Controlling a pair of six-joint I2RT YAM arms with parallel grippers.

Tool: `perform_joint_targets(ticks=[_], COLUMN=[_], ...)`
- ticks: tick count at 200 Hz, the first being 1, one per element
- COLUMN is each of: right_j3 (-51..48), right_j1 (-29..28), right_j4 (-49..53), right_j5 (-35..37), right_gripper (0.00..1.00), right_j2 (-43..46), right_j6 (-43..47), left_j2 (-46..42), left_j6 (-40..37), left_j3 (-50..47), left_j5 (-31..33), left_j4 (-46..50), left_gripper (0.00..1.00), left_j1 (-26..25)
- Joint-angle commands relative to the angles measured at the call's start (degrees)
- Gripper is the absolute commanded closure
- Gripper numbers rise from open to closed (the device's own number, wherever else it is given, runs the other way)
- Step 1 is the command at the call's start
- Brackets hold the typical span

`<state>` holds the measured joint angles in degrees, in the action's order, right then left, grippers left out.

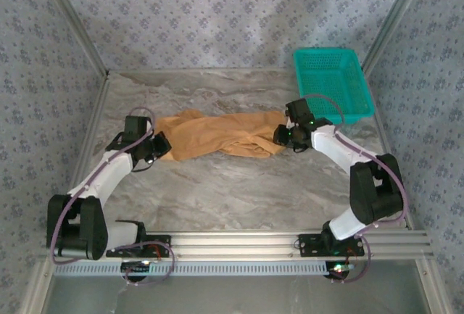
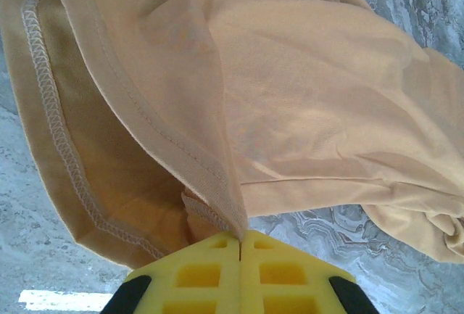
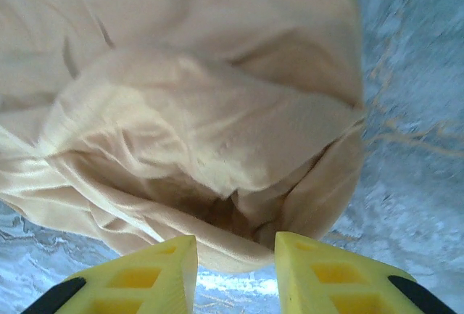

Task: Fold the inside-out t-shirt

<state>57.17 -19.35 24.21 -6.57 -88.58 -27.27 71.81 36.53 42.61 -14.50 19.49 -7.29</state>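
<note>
Left gripper [image 2: 239, 240] clamps the t-shirt [image 1: 217, 134] at its 9 o'clock hem. Right gripper [image 3: 235, 250] sits at the 3 o'clock end, jaws apart.

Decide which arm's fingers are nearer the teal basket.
Right. The right fingers are open at the t-shirt's right end, close to the basket; the left fingers pinch its left end, far from it.
</note>
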Motion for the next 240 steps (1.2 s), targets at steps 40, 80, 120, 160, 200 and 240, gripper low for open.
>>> perform_joint_targets(ticks=[40, 80, 120, 160, 200, 240], right_j3=[-0.22, 0.87, 2.68, 4.19, 8.34, 17.31], right_j1=[0.37, 0.4, 0.29, -0.59, -1.02, 0.31], right_j4=[-6.65, -7.18, -7.38, -5.77, 3.22, 9.96], right_j5=[-5.96, -5.28, -4.85, -5.09, -2.72, -1.03], right_gripper=[0.66, 0.65, 0.67, 0.95, 1.0, 1.0], right_j2=[-4.76, -7.04, -8.63, -7.03, -0.16, 7.7], right_j6=[-3.64, -3.49, -2.58, -2.41, -0.01, 3.42], left_j2=[-0.49, -0.37, -0.18, -0.2, -0.53, -0.96], left_j6=[0.16, -0.14, -0.24, -0.6, -1.79, -2.34], left_j3=[1.79, 1.69, 1.93, 1.91, 3.77, 10.77], left_j5=[1.01, 1.15, 1.1, 1.73, 2.86, -1.15], left_j4=[-0.15, 0.0, -0.06, 0.44, 2.44, 4.4], left_gripper=[0.98, 0.98, 0.98, 0.98, 1.0, 1.0], left_j1=[-0.54, -0.58, -0.53, -0.55, 0.27, 5.85])
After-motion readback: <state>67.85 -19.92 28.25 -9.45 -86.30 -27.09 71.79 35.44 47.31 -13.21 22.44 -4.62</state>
